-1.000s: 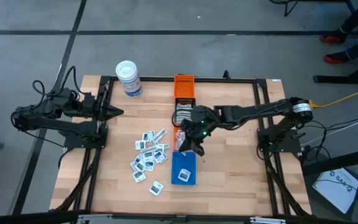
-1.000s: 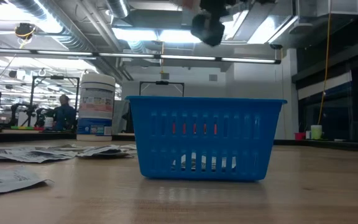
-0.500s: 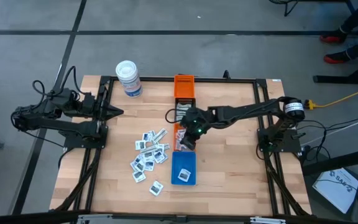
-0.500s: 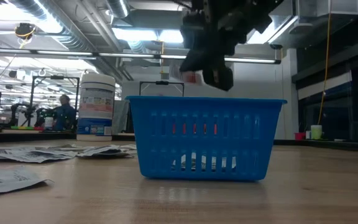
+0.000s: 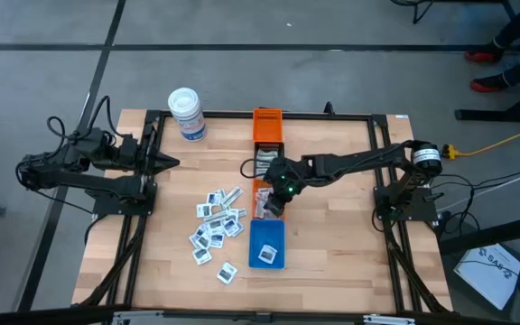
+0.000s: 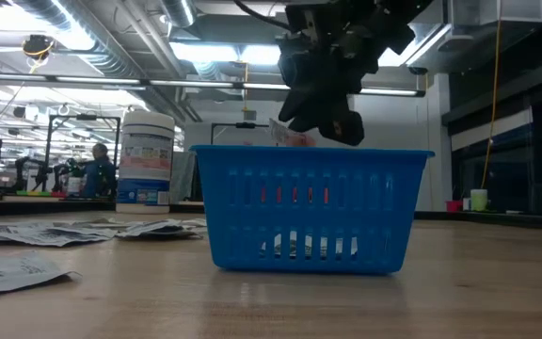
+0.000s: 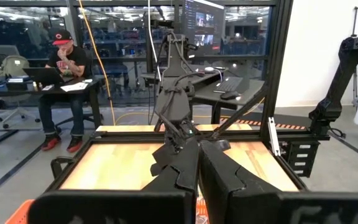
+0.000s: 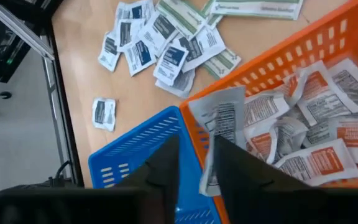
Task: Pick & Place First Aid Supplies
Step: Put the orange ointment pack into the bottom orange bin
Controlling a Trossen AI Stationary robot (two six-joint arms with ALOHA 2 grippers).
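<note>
Right gripper hangs over the tabletop centre, above the seam where an orange bin butts against the blue bin. In the right wrist view its fingers stand slightly apart with a white packet with black print between them, lying over the orange bin's rim; cannot tell whether it's pinched or loose. That orange bin holds a heap of white packets with red print. Low view: a red-printed packet shows just above the blue bin's rim, under the gripper.

Loose first aid supplies, small white packets and pale strips, are scattered on the tabletop left of the blue bin. One packet lies inside the blue bin.

Second orange bin and a black bin sit farther back in the same line. White tub far left.

Left gripper is parked at the left edge, fingers pressed together, holding nothing.
</note>
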